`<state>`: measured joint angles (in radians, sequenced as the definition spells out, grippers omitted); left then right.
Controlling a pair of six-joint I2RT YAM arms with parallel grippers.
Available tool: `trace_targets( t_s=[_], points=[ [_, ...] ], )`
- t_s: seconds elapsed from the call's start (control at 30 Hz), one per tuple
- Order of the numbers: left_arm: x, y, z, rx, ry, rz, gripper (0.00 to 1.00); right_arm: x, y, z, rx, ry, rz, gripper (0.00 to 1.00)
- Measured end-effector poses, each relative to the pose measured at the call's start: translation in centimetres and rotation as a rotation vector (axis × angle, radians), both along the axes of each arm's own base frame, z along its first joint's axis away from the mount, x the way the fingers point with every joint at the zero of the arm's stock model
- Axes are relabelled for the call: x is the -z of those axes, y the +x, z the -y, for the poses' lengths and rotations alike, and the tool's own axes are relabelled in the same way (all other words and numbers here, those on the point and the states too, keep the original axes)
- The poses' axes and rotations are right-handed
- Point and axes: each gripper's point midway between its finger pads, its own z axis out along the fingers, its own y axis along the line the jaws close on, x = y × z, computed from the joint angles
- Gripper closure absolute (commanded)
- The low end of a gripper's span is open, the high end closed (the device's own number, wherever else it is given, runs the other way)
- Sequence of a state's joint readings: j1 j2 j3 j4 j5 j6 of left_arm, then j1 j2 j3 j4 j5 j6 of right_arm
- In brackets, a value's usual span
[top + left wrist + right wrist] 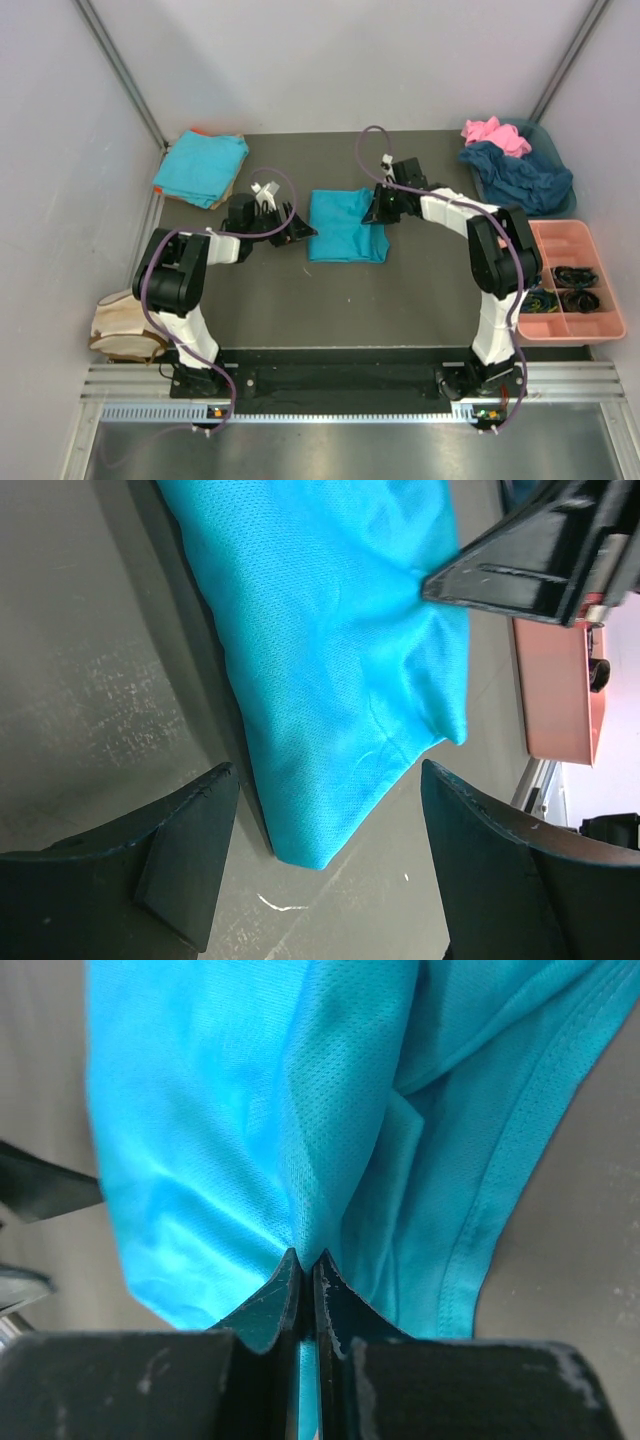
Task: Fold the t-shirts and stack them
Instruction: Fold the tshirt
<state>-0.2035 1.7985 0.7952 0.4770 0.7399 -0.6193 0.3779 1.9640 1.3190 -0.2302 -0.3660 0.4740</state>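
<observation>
Between the right gripper [308, 1260] jaws, the turquoise t-shirt [230, 1110] is pinched.

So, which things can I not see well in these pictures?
Right wrist view: how many layers of the teal t-shirt the right hand pinches; its shut fingers hide the cloth.
Left wrist view: the t-shirt's far end, cut off by the top edge.
Top view: how many shirts are in the folded teal pile; too small.
Top view: the dark items in the pink tray; too small to name.
</observation>
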Motion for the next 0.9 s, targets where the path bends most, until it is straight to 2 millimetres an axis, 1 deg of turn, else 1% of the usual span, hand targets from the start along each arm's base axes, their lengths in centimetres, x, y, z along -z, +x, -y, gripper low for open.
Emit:
trace_targets(
  t_s=[0.27,0.33,0.4,0.7,0.9],
  points=[
    [0.2,0.0,0.1,0.002,-0.007,-0.003,0.22,-5.1,0.8,-0.3,0.000,0.035,0.098,1.00],
    [0.2,0.0,0.1,0.002,-0.007,-0.001,0.22,-5.9,0.9,-0.3,-0.002,0.038,0.116,1.00],
    [0.2,0.0,0.1,0.002,-0.007,-0.001,0.22,-6.2,0.9,-0.2,-0.003,0.036,0.123,1.00],
    [0.1,0.0,0.0,0.004,-0.011,-0.001,0.22,-5.2,0.6,0.8,0.017,-0.021,0.104,1.00],
    [0.1,0.0,-0.1,0.005,-0.012,-0.002,0.21,-3.5,-0.2,2.0,0.040,-0.056,0.070,1.00]
  ],
)
